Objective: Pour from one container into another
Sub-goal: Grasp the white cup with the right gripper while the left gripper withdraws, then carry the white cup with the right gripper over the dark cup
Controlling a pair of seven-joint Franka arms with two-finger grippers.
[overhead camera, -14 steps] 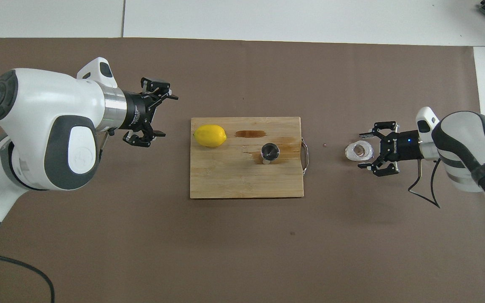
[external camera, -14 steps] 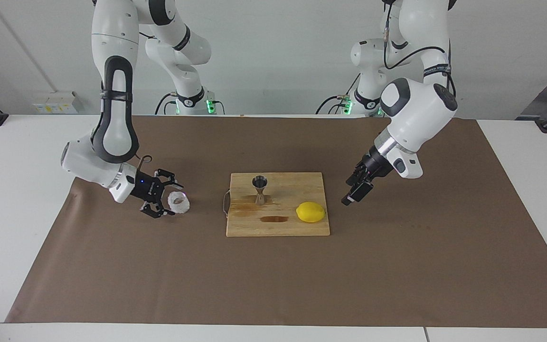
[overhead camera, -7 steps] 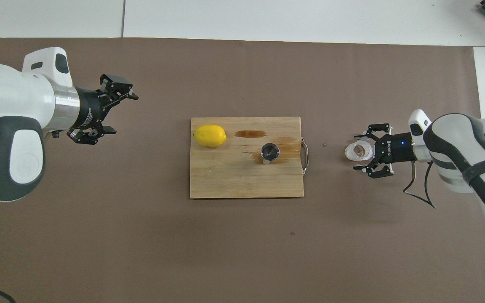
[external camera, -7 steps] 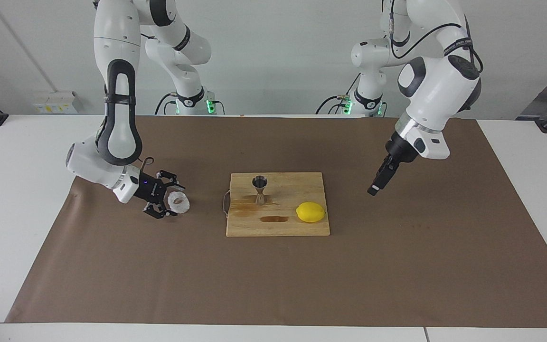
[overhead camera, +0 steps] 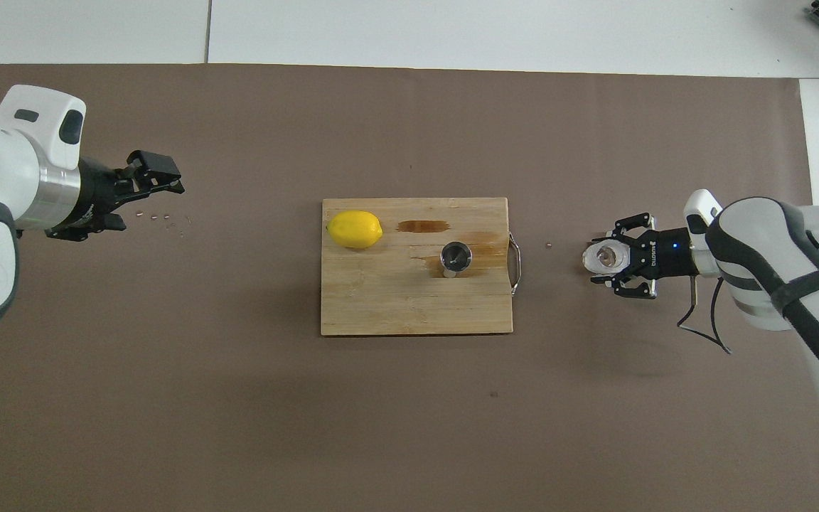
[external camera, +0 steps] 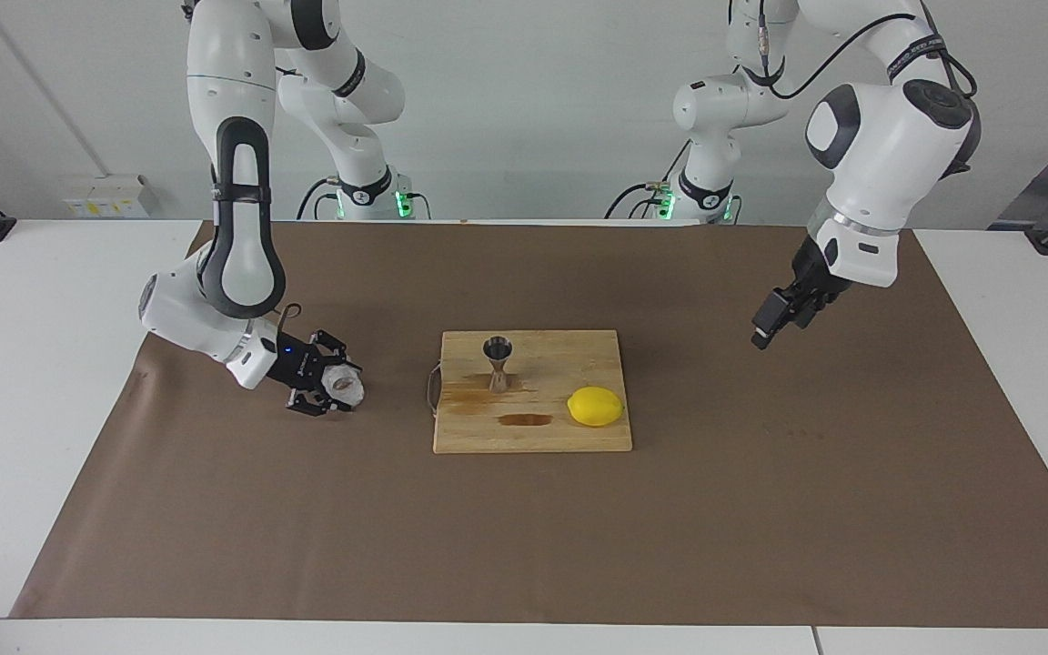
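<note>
The clear bumpy glass cup [external camera: 345, 387] stands on the brown mat toward the right arm's end, beside the cutting board; it also shows in the overhead view [overhead camera: 604, 257]. My right gripper [external camera: 340, 386] [overhead camera: 598, 259] lies low and sideways with a finger on each side of the cup, closed in on its wall. The steel jigger [external camera: 498, 362] [overhead camera: 456, 257] stands upright on the cutting board [external camera: 579, 350]. My left gripper [external camera: 766, 332] [overhead camera: 150, 206] is open and empty, raised over the mat toward the left arm's end.
A yellow lemon [external camera: 595, 406] [overhead camera: 355, 229] lies on the board, with dark wet stains [overhead camera: 424, 226] beside it. The board has a metal handle [overhead camera: 516, 264] facing the cup. Small specks [overhead camera: 168, 220] lie on the mat under the left gripper.
My right gripper has slid forward around the cup and its fingers have narrowed onto it. My left arm has lifted and drawn back from the board toward its own end of the table.
</note>
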